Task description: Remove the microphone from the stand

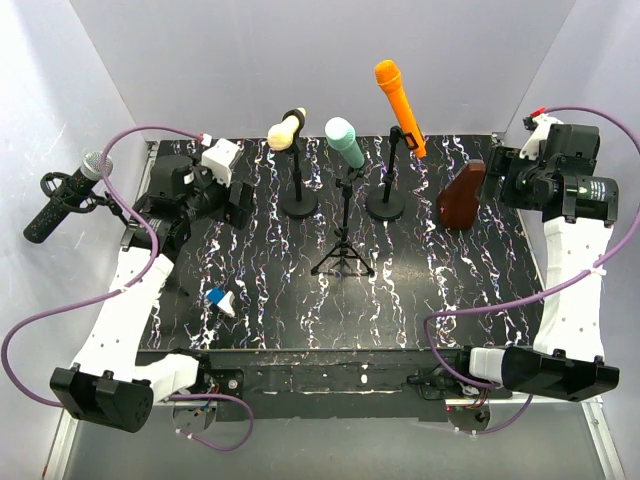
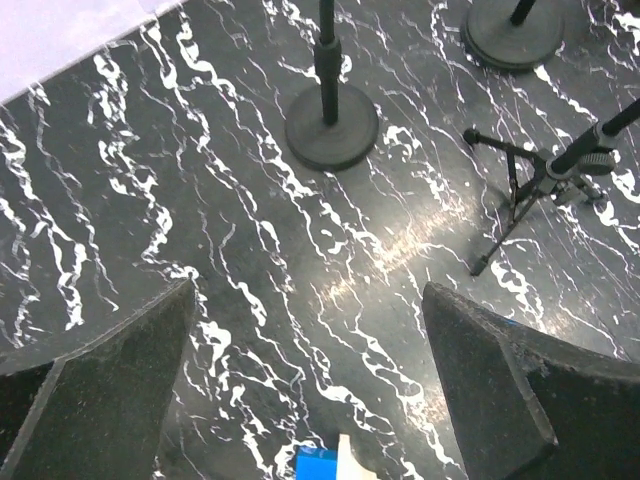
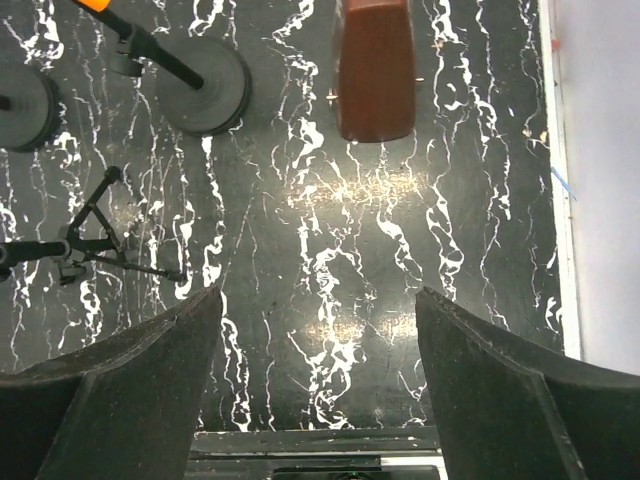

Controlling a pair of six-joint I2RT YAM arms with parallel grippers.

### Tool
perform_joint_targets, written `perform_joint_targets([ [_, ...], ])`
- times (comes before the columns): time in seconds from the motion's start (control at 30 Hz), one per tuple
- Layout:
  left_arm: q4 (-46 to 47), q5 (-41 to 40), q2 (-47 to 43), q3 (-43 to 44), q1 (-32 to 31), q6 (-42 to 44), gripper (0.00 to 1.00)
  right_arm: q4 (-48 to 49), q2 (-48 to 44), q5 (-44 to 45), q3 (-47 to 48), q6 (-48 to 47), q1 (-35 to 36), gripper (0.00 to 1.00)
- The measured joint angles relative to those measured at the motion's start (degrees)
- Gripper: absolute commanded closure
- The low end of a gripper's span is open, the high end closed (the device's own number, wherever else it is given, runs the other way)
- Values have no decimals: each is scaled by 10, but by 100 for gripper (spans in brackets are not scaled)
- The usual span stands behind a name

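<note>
Nearest the lens in my two wrist views are the dark fingers (image 2: 110, 400) of the left gripper (image 2: 308, 300) and those of the right gripper (image 3: 320, 300) — both pairs spread wide with nothing between them, each hanging above the marbled table (image 1: 260, 320). The task's things stand in a row toward the far edge: a cream microphone (image 1: 285, 128) on a round-based stand (image 1: 299, 205), a teal microphone (image 1: 345, 141) on a tripod stand (image 1: 343, 255), and an orange microphone (image 1: 400, 105) clipped at a slant on a second round-based stand (image 1: 385, 205). All three sit in their holders, and I cannot tell which one is meant. Hazards, as I judge them: the stands are close together, so a spread finger reaching for one head could clip its neighbour. The tripod looks light and may tip or drag if I pull sideways rather than along the clip. A brown block (image 1: 462, 196) stands between the right gripper and the orange microphone — a low approach would knock it.
</note>
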Motion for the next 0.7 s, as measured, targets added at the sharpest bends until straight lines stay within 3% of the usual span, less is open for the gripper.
perform_joint_targets([
  [0.2,-2,-5,16,-21,0,-28,2,-5,-14,-73,-3,-45,0,20],
  [0.4,-12,24,28,2,-8,-32,11,-10,-41,-243,-34,-124,1,20],
  [0.7,-15,130,63,49,-12,-6,9,15,-58,-387,-29,-221,41,19],
])
